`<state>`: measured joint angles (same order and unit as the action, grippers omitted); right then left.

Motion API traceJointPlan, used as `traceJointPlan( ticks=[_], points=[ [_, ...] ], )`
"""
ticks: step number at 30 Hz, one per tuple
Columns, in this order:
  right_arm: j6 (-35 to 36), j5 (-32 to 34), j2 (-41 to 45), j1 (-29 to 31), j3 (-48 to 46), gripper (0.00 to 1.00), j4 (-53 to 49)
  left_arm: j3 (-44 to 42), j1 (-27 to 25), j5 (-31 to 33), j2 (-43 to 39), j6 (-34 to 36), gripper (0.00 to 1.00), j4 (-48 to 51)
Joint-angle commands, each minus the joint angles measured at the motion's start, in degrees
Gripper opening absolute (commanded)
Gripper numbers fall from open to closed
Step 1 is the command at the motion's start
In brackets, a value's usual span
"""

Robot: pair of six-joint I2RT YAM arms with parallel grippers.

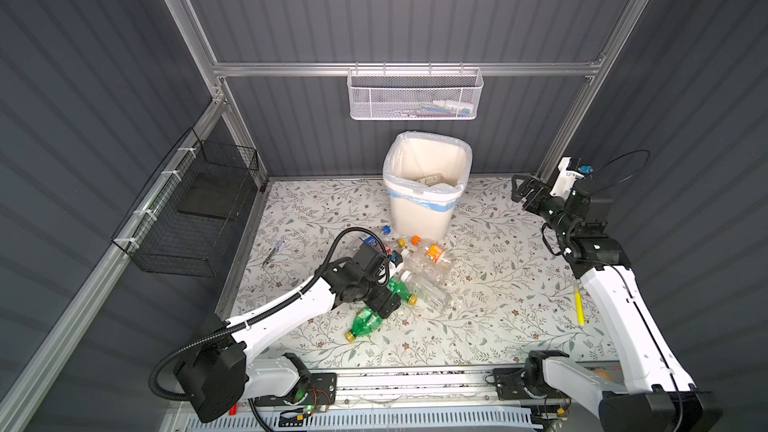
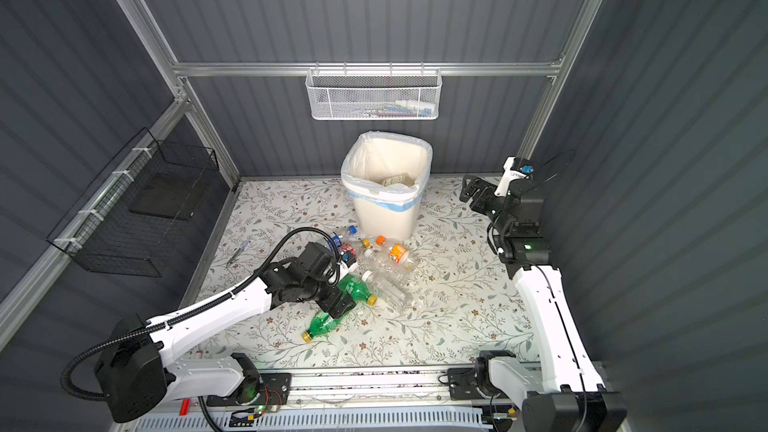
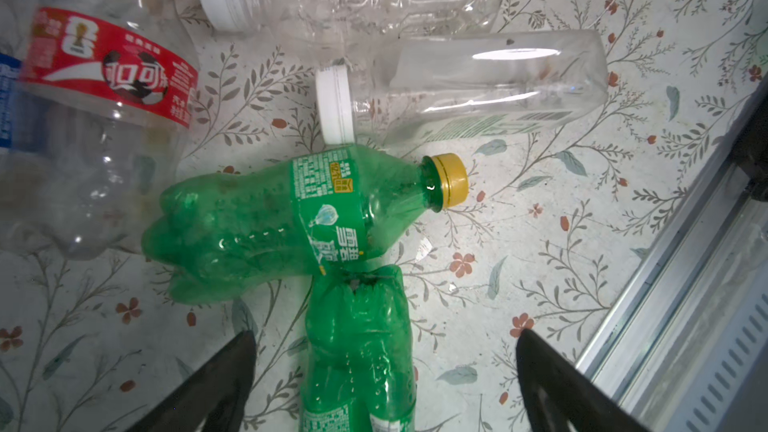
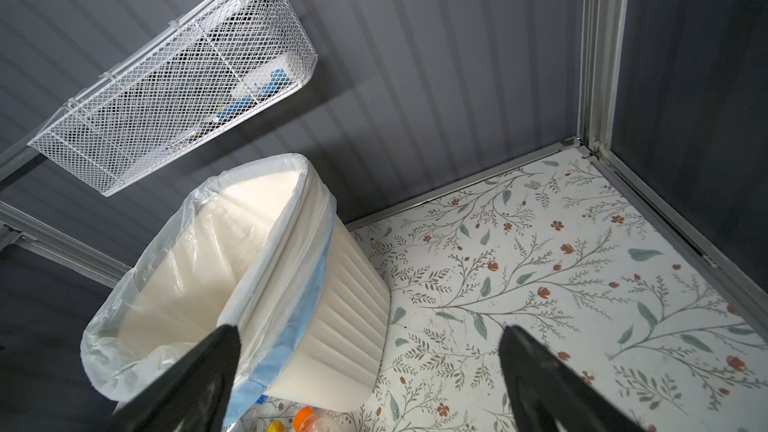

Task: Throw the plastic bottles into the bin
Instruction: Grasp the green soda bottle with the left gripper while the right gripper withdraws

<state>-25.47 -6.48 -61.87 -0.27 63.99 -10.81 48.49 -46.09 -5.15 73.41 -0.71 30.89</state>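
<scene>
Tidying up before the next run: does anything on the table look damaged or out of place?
Yes. One green bottle is dented and crumpled, and the other green bottle beside it is crushed too. A yellow pen lies alone near the right arm.

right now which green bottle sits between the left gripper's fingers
The lengthwise green bottle, straddled by the open left gripper; the other green bottle lies crosswise beyond it, yellow cap showing.

Surface: we see a floral-patterned tabletop [image 1: 490,338].
Rear centre: the bin [image 1: 419,218] stands upright.
Middle: we find plastic bottles [image 1: 428,290] lying clustered.
Right side: a yellow pen [image 1: 579,304].
</scene>
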Motion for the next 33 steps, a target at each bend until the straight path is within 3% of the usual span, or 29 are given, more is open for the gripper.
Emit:
traceJointPlan(
  ticks=[1, 11, 23, 28, 33],
  points=[
    [-1.4, -2.9, 0.1, -1.2, -1.4, 0.99, 2.8, -2.7, -1.4, 5.2, -1.5, -6.1, 0.98, -0.9],
    [-4.0, -6.0, -1.5, -2.1, -5.2, 0.99, 6.8, -8.9, -3.0, 6.8, -2.5, -14.2, 0.98, -3.6],
    [-4.4, -6.0, -0.4, -2.4, -7.9, 0.99, 7.7, -7.3, -4.0, 6.9, 6.0, -17.3, 0.94, -3.5],
    [-4.7, -5.8, 0.1, -2.7, -8.6, 0.99, 7.9, -6.8, -4.1, 5.8, 8.7, -17.6, 0.85, -4.3],
    [-5.1, -5.8, 0.2, -2.9, -9.2, 0.99, 7.9, -7.0, -4.5, 4.9, 9.4, -17.7, 0.67, -5.7]
  ],
)
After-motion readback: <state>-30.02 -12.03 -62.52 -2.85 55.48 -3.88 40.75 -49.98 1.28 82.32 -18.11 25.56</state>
